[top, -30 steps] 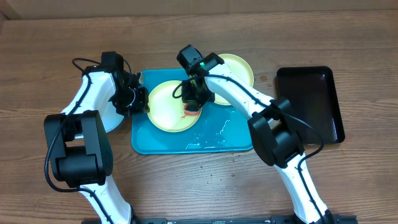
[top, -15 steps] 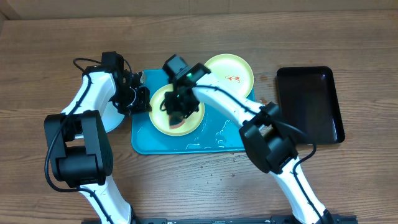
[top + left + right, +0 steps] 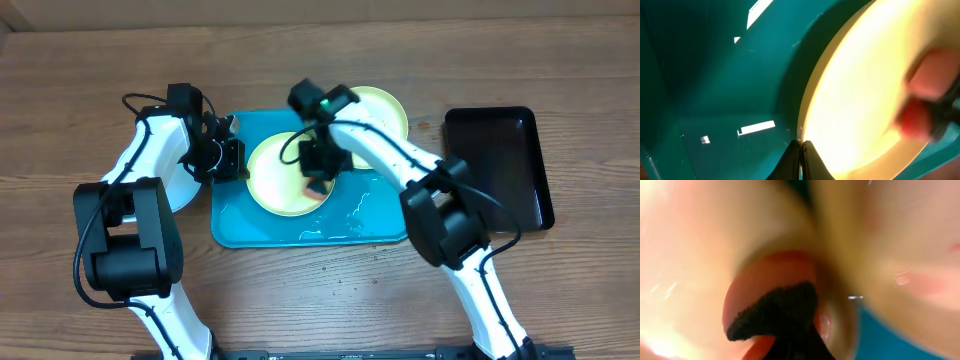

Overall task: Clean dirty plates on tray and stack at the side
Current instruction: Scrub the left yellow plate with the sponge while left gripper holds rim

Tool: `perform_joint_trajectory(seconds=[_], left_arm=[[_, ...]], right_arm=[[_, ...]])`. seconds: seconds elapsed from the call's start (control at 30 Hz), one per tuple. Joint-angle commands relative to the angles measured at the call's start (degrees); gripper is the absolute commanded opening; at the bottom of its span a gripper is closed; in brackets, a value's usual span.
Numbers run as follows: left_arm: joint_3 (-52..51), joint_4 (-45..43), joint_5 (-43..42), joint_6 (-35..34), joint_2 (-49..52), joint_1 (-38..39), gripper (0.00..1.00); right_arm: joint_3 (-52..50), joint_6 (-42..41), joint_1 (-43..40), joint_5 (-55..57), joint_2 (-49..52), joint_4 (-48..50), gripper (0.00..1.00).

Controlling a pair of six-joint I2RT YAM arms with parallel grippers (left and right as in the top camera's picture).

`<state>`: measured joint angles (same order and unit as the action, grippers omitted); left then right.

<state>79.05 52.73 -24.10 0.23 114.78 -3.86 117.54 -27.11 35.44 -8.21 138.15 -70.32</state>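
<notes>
While the wooden desk (image 3: pixel 100 80) spreads under everything, the turquoise tray (image 3: pixel 232 222) lies at its middle between my two arms, with water glinting on its floor toward the front right. A smaller black tray (image 3: pixel 500 165) sits well apart from it on the desk, off to the right. One pale yellow-green plate (image 3: pixel 272 178) lies on the turquoise tray, left of centre. A second yellow-green plate (image 3: pixel 388 108) overlaps the tray's far right corner and is partly hidden by my right arm. A pale plate edge (image 3: pixel 180 192) shows on the desk left of the tray, under my left arm. My left jaws (image 3: pixel 237 168) are clenched on the left rim of the plate on the tray. My right jaws (image 3: pixel 320 178) grasp a reddish sponge (image 3: pixel 318 190), pressed onto that plate's right side; my right wrist view is too blurred to add more.
</notes>
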Motion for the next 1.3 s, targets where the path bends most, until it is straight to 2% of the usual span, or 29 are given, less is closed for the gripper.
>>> perform_joint_trajectory(seconds=[0.0, 0.27, 0.53, 0.77, 0.97, 1.13, 1.27], left_arm=[[-0.2, 0.0, -0.9, 1.1, 0.3, -0.3, 0.04], [-0.2, 0.3, -0.9, 1.1, 0.3, -0.3, 0.04], [-0.2, 0.7, -1.0, 1.1, 0.3, -0.3, 0.04], [-0.2, 0.9, -1.0, 1.1, 0.3, -0.3, 0.04], [-0.2, 1.2, -0.8, 1.2, 0.3, -0.3, 0.04], [-0.2, 1.3, -0.3, 1.5, 0.3, -0.3, 0.04], [-0.2, 1.5, 0.3, 1.5, 0.3, -0.3, 0.04]], right_arm=[[1.1, 0.6, -1.1, 5.7, -1.3, 0.9, 0.04], [-0.5, 0.4, 2.2, -3.6, -1.3, 11.1, 0.04], [-1.9, -2.1, 7.6, -4.2, 0.2, 18.5, 0.04], [-1.7, -3.4, 9.0, -7.5, 1.3, 19.5, 0.04], [-1.5, -5.2, 5.5, -6.7, 1.3, 18.7, 0.04], [-1.5, -12.8, 1.3, 1.5, 1.3, 14.7, 0.04], [-1.5, -16.2, -1.3, 2.6, 1.3, 12.9, 0.04]])
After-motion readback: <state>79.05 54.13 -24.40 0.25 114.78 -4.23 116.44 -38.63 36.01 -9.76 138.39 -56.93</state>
